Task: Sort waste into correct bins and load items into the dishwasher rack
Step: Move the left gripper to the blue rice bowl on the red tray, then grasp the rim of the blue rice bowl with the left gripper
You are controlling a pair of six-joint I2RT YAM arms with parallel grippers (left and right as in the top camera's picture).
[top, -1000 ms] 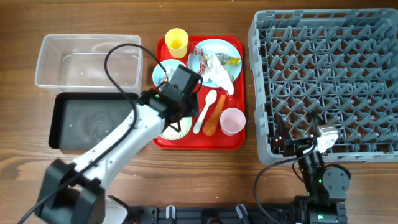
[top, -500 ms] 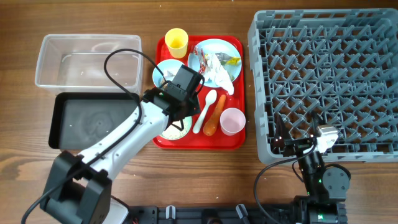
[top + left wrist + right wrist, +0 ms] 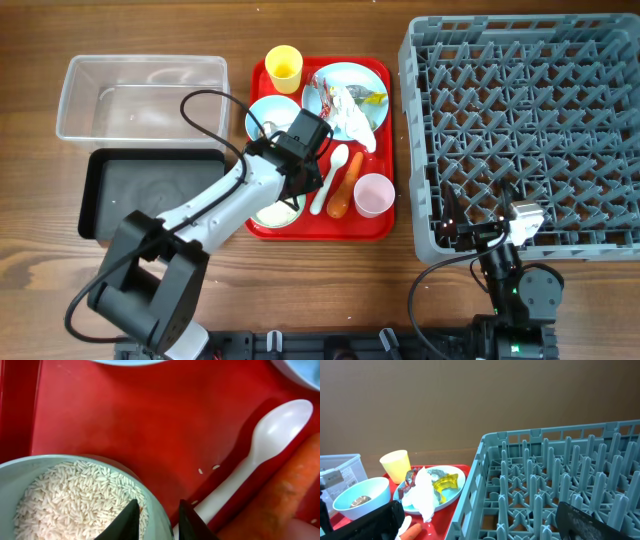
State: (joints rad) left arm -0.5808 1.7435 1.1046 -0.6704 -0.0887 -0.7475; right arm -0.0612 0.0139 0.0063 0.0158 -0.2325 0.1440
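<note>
Rack (image 3: 520, 120) on R side; R gripper (image 3: 480, 521) wide open, empty, at its near edge. Red tray (image 3: 125, 420): rice (image 3: 75, 495) bowl (image 3: 12, 480) at front L. L gripper (image 3: 157, 506) slightly parted, astride bowl rim. Spoon (image 3: 270, 440) just beside it, carrot (image 3: 280, 495) past that.

The mint bowl (image 3: 15, 477) of white rice (image 3: 75, 495) stands beside white spoon (image 3: 280, 425) and orange carrot (image 3: 285, 495).
</note>
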